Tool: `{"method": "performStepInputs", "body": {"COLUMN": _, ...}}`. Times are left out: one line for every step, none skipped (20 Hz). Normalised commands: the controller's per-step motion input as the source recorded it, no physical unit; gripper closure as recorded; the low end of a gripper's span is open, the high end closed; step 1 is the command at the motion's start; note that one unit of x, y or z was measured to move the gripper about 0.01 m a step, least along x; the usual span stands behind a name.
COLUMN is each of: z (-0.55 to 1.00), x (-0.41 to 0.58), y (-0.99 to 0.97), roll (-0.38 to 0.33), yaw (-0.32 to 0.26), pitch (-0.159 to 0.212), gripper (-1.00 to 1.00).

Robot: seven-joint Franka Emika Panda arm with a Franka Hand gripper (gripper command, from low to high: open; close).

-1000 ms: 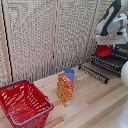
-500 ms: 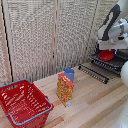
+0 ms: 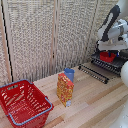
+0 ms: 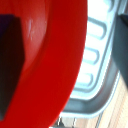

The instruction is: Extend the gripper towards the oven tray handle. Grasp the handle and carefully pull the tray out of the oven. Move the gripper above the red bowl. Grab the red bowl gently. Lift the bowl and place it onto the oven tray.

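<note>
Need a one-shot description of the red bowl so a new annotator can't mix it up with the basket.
Start at the white robot arm on the exterior view's right. Directly below its gripper, over the dark oven tray, sits the red bowl. It is small, round and plain red, unlike the big red mesh basket with a blue rim at the exterior view's far left.

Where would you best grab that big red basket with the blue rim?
The red basket stands upright on the table with its open top facing up. I'd come from above and pinch the blue rim along one side wall, since the rim is thin and bare, while the mesh walls look too wide for a small claw.
</note>
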Motion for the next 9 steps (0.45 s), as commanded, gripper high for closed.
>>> {"method": "performStepInputs", "body": {"z": 0.34, "x": 0.0, "y": 0.23, "roll": -0.057, "yaw": -0.109, "pitch": 0.0, "gripper": -1.0}}
{"method": "performStepInputs", "body": {"z": 0.31, "x": -0.003, "y": 0.2, "roll": -0.044, "yaw": -0.136, "pitch": -0.018, "gripper": -1.0}}
{"method": "performStepInputs", "body": {"z": 0.31, "x": 0.0, "y": 0.26, "roll": -0.063, "yaw": -0.151, "pitch": -0.028, "gripper": -1.0}}
{"method": "performStepInputs", "body": {"z": 0.32, "x": 0.0, "y": 0.31, "roll": -0.077, "yaw": -0.159, "pitch": -0.052, "gripper": -1.0}}
{"method": "performStepInputs", "body": {"z": 0.34, "x": 0.0, "y": 0.33, "roll": -0.089, "yaw": -0.155, "pitch": -0.069, "gripper": -1.0}}
{"method": "performStepInputs", "body": {"z": 0.41, "x": 0.0, "y": 0.32, "roll": -0.092, "yaw": -0.153, "pitch": -0.071, "gripper": -1.0}}
{"method": "performStepInputs", "body": {"z": 0.44, "x": 0.0, "y": 0.29, "roll": -0.095, "yaw": -0.153, "pitch": -0.075, "gripper": -1.0}}
{"method": "performStepInputs", "body": {"z": 0.43, "x": 0.0, "y": 0.26, "roll": -0.086, "yaw": -0.144, "pitch": -0.069, "gripper": -1.0}}
{"method": "performStepInputs", "body": {"z": 0.3, "x": -0.009, "y": 0.17, "roll": -0.038, "yaw": -0.13, "pitch": -0.077, "gripper": -1.0}}
